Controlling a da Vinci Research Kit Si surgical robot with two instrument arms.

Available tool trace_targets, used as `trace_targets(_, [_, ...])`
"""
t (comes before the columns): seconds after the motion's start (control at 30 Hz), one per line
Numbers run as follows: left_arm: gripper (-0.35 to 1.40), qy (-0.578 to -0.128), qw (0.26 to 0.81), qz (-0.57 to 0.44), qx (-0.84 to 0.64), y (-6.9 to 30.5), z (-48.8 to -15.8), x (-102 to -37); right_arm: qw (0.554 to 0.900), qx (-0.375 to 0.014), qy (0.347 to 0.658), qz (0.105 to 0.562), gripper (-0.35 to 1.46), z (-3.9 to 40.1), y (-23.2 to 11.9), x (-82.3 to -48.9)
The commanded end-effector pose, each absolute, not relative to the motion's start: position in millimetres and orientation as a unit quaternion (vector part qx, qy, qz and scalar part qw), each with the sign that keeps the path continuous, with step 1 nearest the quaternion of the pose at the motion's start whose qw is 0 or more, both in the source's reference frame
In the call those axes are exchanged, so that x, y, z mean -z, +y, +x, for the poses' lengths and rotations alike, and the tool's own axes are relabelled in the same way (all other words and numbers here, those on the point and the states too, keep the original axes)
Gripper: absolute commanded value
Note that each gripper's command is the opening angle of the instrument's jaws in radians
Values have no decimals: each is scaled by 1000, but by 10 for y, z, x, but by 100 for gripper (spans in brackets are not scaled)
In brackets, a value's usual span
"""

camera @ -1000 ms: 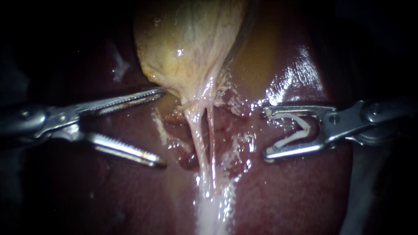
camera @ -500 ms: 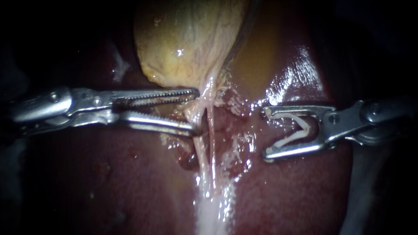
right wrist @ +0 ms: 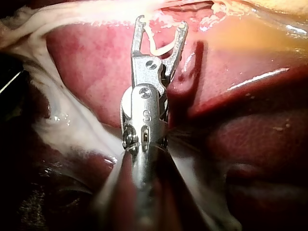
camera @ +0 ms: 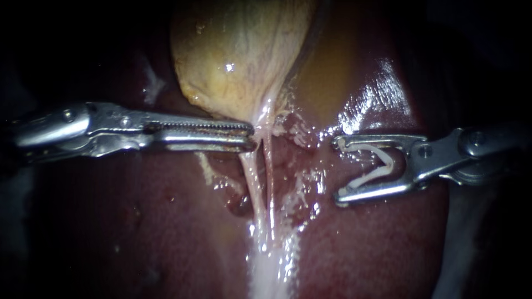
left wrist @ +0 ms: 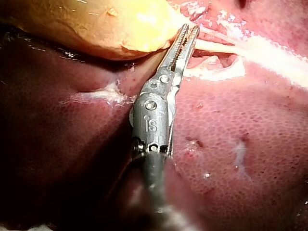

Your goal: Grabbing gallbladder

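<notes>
The yellowish gallbladder (camera: 238, 55) lies at the top centre on the dark red liver (camera: 388, 243). Its neck narrows into two pale tubes (camera: 256, 188) running down the middle. My left instrument (camera: 250, 137) comes in level from the left, its toothed jaws shut on the gallbladder's neck just where it narrows. The left wrist view shows the same jaw tips (left wrist: 189, 30) pinching the edge of the gallbladder (left wrist: 96, 24). My right instrument (camera: 339, 169) rests to the right of the tubes, apart from them, its jaws spread wide and holding a white V-shaped clip (camera: 382, 169) from both sides.
Wet, glistening liver surface (camera: 371, 99) lies above my right instrument. White tissue (camera: 269, 271) fans out where the tubes reach the bottom. In the right wrist view the clip (right wrist: 159, 48) faces a pale band of tissue (right wrist: 72, 17) ahead of the jaws.
My left instrument moved right towards the gallbladder's neck and its jaws went from wide open to shut on it. My right instrument and its clip did not move.
</notes>
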State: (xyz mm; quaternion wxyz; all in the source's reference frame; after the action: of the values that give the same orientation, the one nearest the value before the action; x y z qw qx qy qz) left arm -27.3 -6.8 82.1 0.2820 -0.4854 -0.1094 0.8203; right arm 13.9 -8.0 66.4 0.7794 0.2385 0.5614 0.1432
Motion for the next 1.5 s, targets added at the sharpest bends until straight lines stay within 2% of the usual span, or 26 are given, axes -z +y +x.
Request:
trace_targets(0.03, [-10,-110,284,-483,-821,-69,-272,-820,779,-143,561,239,50,139,-80,-664])
trace_targets(0.1, [-31,-115,291,-480,-820,-70,-269,-818,779,-143,561,239,50,139,-80,-664])
trace_targets(0.13, [-35,-117,293,-478,-819,-70,-268,-817,779,-143,561,239,50,139,-80,-664])
trace_targets(0.53, [-35,-117,312,-467,-819,-70,-261,-807,779,-143,561,239,50,139,-79,-663])
trace_targets(1.07, [-35,-125,321,-476,-809,-69,-246,-740,779,-144,561,239,50,138,-79,-663])
trace_targets(1.5, [-35,-125,326,-485,-802,-62,-241,-726,779,-144,561,239,50,138,-78,-663])
